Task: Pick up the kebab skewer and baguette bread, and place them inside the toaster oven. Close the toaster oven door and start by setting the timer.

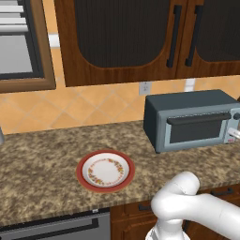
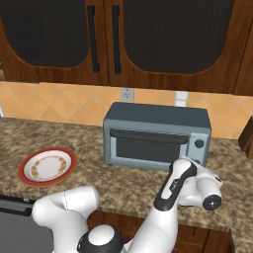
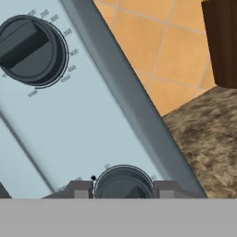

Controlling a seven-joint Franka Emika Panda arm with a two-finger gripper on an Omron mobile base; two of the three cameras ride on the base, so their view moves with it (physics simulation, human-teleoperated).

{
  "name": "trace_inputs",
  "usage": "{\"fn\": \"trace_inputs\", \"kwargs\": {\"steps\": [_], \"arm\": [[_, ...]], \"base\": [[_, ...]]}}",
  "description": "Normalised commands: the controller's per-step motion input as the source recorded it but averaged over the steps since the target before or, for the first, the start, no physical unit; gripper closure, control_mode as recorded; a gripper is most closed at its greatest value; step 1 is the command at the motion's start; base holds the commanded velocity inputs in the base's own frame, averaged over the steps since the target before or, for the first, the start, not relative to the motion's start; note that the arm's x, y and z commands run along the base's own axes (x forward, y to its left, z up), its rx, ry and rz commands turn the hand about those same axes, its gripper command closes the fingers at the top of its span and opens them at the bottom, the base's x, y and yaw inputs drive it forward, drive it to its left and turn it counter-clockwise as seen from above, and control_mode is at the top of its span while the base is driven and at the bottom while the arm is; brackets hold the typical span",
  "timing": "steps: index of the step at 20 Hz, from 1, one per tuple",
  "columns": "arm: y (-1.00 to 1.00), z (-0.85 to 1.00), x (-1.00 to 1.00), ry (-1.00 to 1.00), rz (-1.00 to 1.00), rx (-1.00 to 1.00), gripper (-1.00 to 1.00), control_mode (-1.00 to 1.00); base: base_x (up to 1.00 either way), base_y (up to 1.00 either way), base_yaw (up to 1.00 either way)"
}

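Observation:
The blue-grey toaster oven stands on the counter with its door closed. My gripper is at the knob panel on the oven's right side. Its fingertips sit on either side of the lower knob, shut on it. The upper knob is free, above and to the left in the hand view. The kebab skewer and the baguette bread are out of view.
A red-rimmed plate lies bare on the granite counter, left of the oven. A dark wooden block stands right of the oven. Wall cabinets hang above.

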Motion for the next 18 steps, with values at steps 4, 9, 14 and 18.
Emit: {"fn": "trace_inputs", "kwargs": {"steps": [4,9,14,18], "arm": [[-0.19,-0.06,-0.23,0.00,0.00,0.23,1.00,-1.00],[-0.18,-0.05,-0.23,0.00,0.00,0.23,1.00,-1.00],[-0.19,-0.04,-0.28,0.00,0.00,0.23,1.00,-1.00],[-0.18,-0.04,-0.26,0.00,0.00,0.23,1.00,-1.00]], "base": [[0.00,0.00,0.00],[0.00,0.00,0.00],[0.00,0.00,0.00],[0.00,0.00,0.00]]}}
